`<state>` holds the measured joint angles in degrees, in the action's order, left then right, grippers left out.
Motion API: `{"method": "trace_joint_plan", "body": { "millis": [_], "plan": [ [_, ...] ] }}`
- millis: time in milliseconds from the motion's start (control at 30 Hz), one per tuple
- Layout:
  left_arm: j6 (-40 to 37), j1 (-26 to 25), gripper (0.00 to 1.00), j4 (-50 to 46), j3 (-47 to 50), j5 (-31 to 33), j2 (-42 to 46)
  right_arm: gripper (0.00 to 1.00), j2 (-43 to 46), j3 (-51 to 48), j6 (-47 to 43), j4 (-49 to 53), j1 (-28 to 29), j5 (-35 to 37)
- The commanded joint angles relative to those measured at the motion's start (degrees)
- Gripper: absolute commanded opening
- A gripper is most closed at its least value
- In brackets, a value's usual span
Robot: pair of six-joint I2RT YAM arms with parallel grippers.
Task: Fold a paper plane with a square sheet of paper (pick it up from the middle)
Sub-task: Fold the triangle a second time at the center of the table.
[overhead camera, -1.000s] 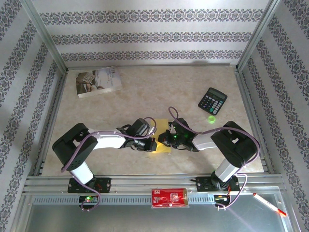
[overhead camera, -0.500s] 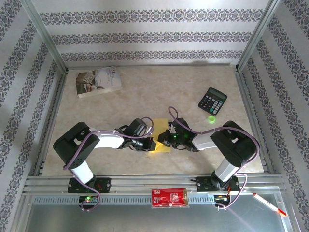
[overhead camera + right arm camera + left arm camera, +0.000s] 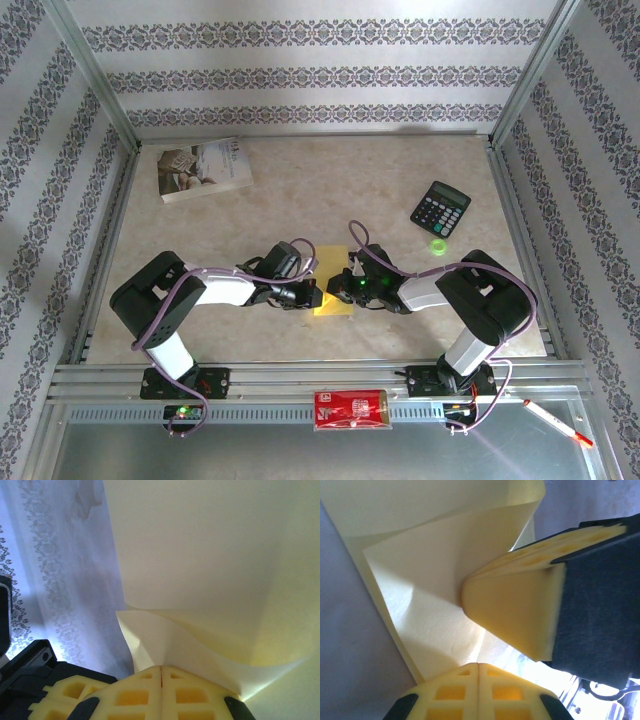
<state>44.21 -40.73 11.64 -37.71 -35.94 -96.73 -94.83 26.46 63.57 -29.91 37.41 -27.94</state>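
Note:
The square sheet of paper (image 3: 334,268) is yellow, partly folded, and sits low between both arms near the table's front middle. My left gripper (image 3: 312,296) comes at it from the left and my right gripper (image 3: 338,288) from the right, their tips almost meeting. In the left wrist view my left gripper (image 3: 478,666) has its fingers pressed together at the edge of the folded paper (image 3: 420,595), and a fingertip (image 3: 515,615) of the right gripper pushes on the sheet. In the right wrist view my right gripper (image 3: 161,668) is shut on a curled layer of the paper (image 3: 200,555).
A white printed book (image 3: 205,168) lies at the back left. A black calculator (image 3: 441,209) and a small green object (image 3: 438,247) lie to the right. A red packet (image 3: 350,409) and a pen (image 3: 558,422) rest on the front rail.
My left wrist has drawn slightly to the left, and a little more of the paper's near left corner shows. The right arm has stayed put.

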Motion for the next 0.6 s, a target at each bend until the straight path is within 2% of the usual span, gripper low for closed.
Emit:
{"method": "trace_joint_plan", "body": {
  "millis": [0,333,567],
  "plan": [
    [-0.69,0.74,0.00,-0.94,1.52,0.64,-1.35,0.04,-2.32,-1.46,-0.20,4.87,0.66,2.83],
    [-1.40,0.83,0.00,-3.07,3.83,1.81,-2.15,0.14,2.18,1.80,-0.31,4.78,0.26,-0.87],
    [-2.91,0.83,0.00,-3.99,3.54,1.48,-2.47,0.13,3.60,1.34,-0.09,5.20,0.74,-0.62]
  ]
}}
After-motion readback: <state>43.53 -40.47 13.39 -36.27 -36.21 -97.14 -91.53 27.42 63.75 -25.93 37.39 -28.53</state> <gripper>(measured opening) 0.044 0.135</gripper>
